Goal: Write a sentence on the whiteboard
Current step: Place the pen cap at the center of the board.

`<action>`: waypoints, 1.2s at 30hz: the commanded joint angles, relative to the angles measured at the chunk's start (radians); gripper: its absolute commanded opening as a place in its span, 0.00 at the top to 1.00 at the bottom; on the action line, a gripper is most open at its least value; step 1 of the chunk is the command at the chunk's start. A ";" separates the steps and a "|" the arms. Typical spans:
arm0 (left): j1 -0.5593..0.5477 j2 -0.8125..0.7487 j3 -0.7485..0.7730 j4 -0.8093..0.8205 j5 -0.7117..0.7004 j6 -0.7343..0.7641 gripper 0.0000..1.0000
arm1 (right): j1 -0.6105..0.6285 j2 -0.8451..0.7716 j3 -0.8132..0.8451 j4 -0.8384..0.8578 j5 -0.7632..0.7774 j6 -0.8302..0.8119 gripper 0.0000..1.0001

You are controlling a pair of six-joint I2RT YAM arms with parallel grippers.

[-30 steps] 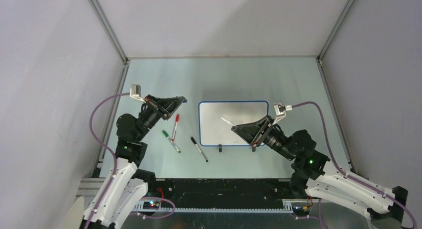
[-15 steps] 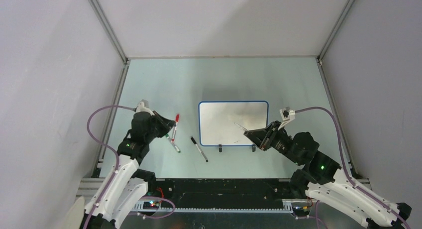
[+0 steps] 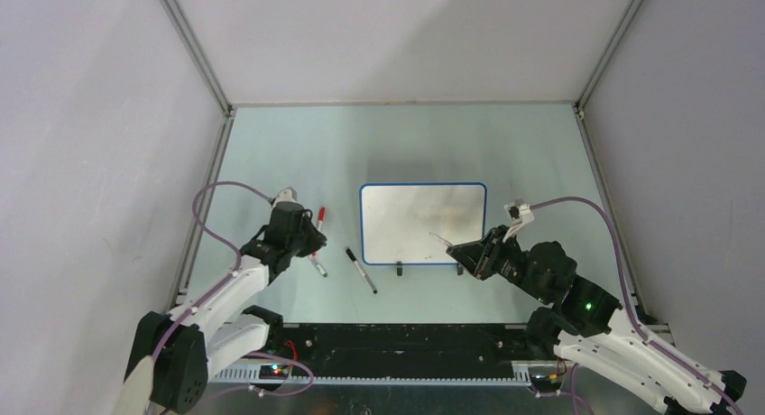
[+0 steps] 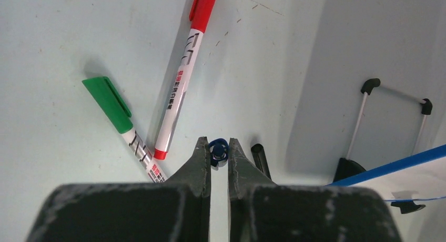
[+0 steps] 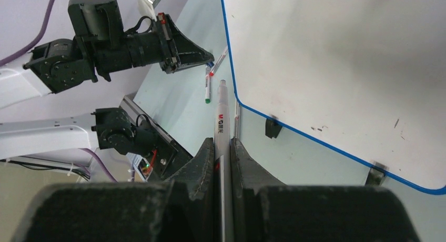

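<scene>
The whiteboard [image 3: 422,223] lies flat mid-table, white with a blue rim [image 5: 294,131]; its surface is bare and no sentence shows on it. My right gripper [image 3: 456,250] hovers at the board's near right corner, shut on a white uncapped marker [image 5: 220,121] that points toward the left arm. My left gripper [image 3: 309,243] is low over the table left of the board, shut on a small blue cap [image 4: 218,151] at its tips [image 4: 216,143].
A red marker [image 4: 184,79] and a green marker [image 4: 123,123] lie just ahead of the left gripper, and a black marker [image 3: 361,271] lies near the board's left corner. Black clip feet [image 3: 399,270] stick out from the board's near edge. Grey walls enclose the table.
The left arm pulled back and came down over the loose markers, still holding the blue cap. The right gripper drew back from over the board to its near right corner with the marker.
</scene>
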 commanded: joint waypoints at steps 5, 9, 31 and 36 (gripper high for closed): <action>-0.005 0.055 -0.024 0.132 0.041 0.074 0.88 | -0.005 -0.024 0.004 -0.049 -0.013 -0.038 1.00; -0.005 0.139 -0.001 0.132 0.065 0.095 0.88 | -0.004 -0.025 0.004 -0.050 -0.008 -0.040 1.00; -0.005 -0.318 -0.099 0.189 0.208 0.208 0.13 | -0.007 -0.016 0.006 -0.058 0.004 -0.023 1.00; -0.005 -0.433 -0.148 0.253 0.212 0.234 0.13 | -0.008 -0.011 0.006 -0.073 0.023 0.040 1.00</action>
